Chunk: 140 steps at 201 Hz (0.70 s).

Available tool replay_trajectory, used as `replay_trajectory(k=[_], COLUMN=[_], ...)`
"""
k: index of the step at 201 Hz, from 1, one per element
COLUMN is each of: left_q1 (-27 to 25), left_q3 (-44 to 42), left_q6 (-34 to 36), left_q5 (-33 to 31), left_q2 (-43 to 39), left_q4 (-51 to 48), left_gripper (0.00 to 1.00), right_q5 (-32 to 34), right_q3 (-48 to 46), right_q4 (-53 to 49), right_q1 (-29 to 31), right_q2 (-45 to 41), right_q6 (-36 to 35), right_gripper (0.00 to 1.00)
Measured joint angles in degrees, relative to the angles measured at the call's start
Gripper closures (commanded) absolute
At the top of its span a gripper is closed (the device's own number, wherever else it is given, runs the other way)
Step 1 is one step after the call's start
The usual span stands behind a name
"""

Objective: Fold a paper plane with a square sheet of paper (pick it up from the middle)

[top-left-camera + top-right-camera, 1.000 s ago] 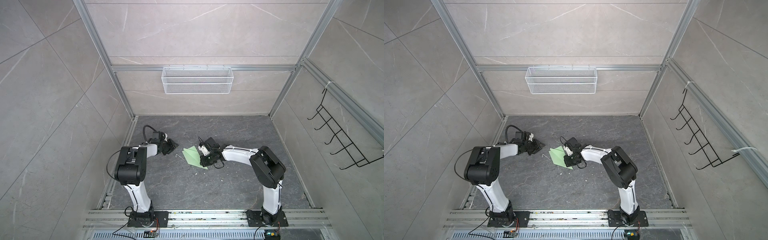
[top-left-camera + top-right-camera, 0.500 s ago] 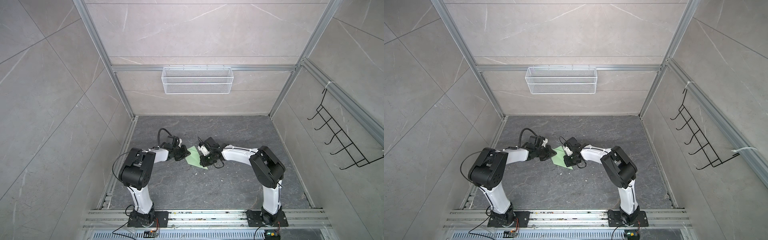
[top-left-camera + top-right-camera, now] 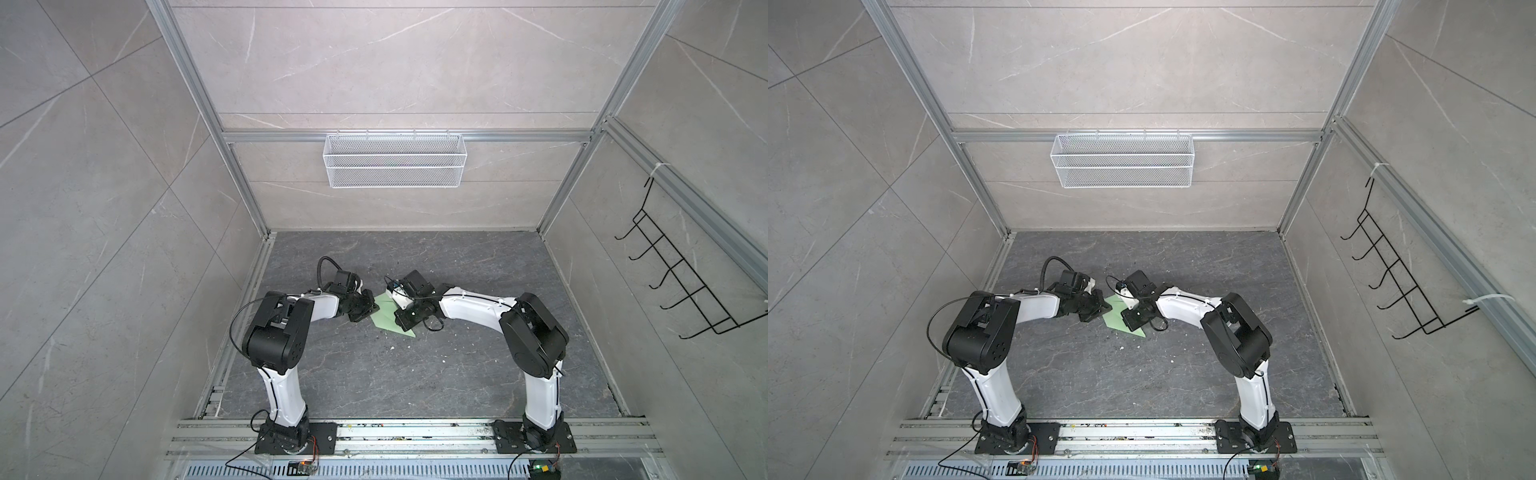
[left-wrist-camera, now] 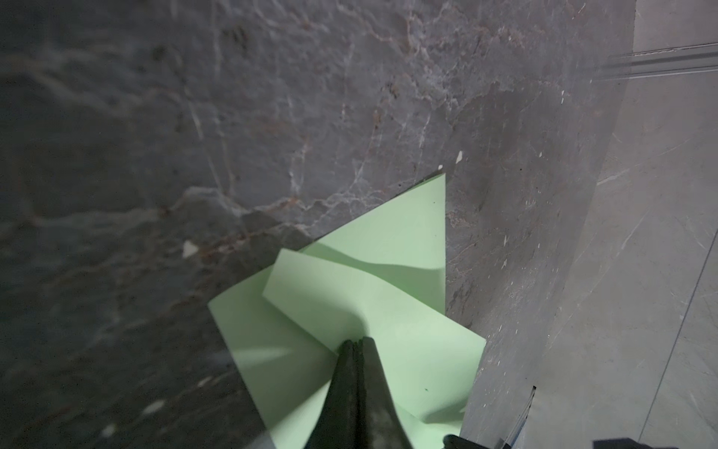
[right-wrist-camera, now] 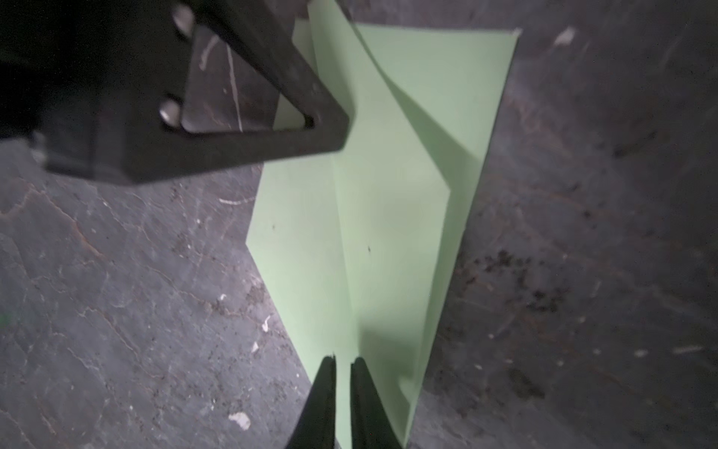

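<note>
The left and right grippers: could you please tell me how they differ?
The left gripper has jaws pressed together; the right gripper shows a narrow gap. In both top views the left gripper reaches the green paper from the left, the right gripper from the right. Both tips are at the paper.

A dark grey, veined tabletop [image 3: 374, 382] is shown; the square sheet of paper [image 3: 386, 322], partly folded, is spread on it, and small white scraps [image 5: 239, 420] are scattered around.
</note>
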Motion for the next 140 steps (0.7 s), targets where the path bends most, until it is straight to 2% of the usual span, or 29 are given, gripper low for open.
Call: replay_trajectory(k=[46, 140], left_q1=[-0.02, -0.04], left_q3=[2.10, 6.27], left_q6=[0.07, -0.09], left_q5=[-0.76, -2.54], left_q2=[0.63, 1.90], left_q4=[-3.21, -10.01], left_gripper=[1.00, 1.00], right_q5=[2.43, 3.85], right_q3=[6.78, 6.16], right_q4=[-0.39, -5.29], right_q1=[0.68, 1.16], right_q2=[4.48, 6.82], right_q6=[-2.21, -4.96], right_gripper=[0.90, 0.92])
